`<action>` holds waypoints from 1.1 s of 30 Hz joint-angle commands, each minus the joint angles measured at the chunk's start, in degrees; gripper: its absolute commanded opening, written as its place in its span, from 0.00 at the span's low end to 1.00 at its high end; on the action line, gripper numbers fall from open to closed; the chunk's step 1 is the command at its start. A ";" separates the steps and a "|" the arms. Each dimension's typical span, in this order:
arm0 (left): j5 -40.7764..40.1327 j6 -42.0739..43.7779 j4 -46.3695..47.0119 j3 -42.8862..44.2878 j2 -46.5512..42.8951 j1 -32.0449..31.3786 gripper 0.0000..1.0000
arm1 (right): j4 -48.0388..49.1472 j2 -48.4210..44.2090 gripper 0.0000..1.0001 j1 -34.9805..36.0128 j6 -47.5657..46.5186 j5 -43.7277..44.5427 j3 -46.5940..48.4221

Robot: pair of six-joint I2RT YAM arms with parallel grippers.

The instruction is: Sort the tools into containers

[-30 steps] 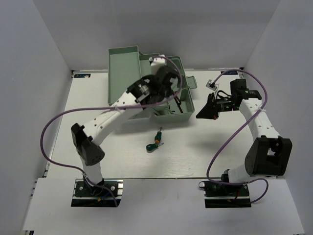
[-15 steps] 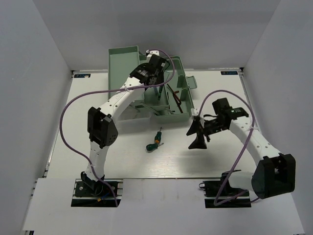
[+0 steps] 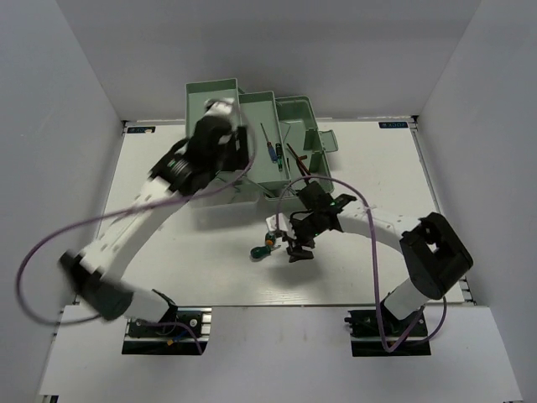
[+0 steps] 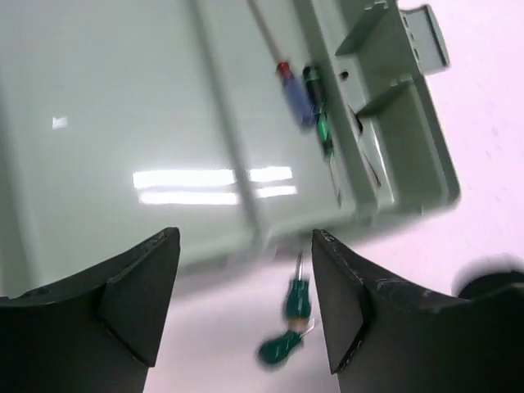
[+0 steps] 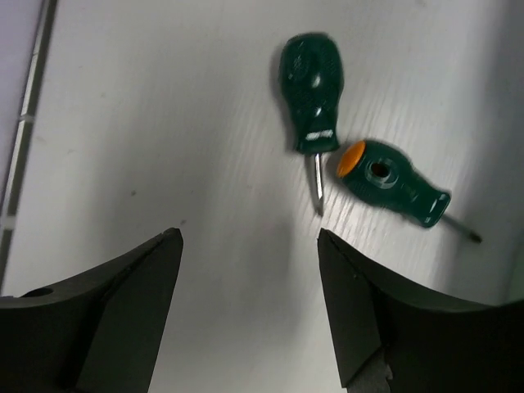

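Note:
Two stubby green-handled screwdrivers (image 3: 267,244) lie crossed on the white table in front of the toolbox (image 3: 295,112). My right gripper (image 3: 294,246) hovers just right of them, open and empty. In the right wrist view (image 5: 250,311) one screwdriver (image 5: 309,88) and the orange-capped one (image 5: 391,185) lie ahead of the fingers. My left gripper (image 3: 220,138), blurred by motion, is above the toolbox's left trays. It is open and empty in the left wrist view (image 4: 246,311). A blue-handled screwdriver (image 3: 270,150) (image 4: 295,88) rests in the middle tray. A dark red-handled tool lies in the right tray.
The mint-green toolbox has stepped trays, with the back left tray (image 3: 210,94) raised. White walls (image 3: 75,101) enclose the table on three sides. Purple cables (image 3: 50,243) loop off both arms, and the right arm's elbow (image 3: 432,252) stands at the right.
Both grippers have opened. The left arm has swung back and left off the toolbox's middle, uncovering the blue screwdriver there. The right arm has swept left and down to the green screwdrivers.

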 commanded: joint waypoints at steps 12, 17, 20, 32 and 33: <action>1.20 -20.22 -12.38 -44.95 -52.68 -0.27 0.77 | 11.02 8.80 0.70 11.36 8.05 6.17 9.27; 1.20 -20.75 -15.19 -45.66 -55.68 0.25 0.78 | 12.96 13.63 0.70 14.26 9.10 9.33 11.30; 0.67 -20.14 -16.69 -44.34 -55.15 0.26 0.78 | 13.75 16.10 0.70 15.23 9.28 11.71 12.61; 5.76 -16.89 -9.58 -48.20 -53.57 -0.27 0.78 | 7.54 11.37 0.00 15.32 9.46 9.00 12.35; 6.56 -16.89 -8.36 -49.25 -51.83 -0.27 0.78 | 6.29 9.18 0.00 15.15 10.15 4.46 13.83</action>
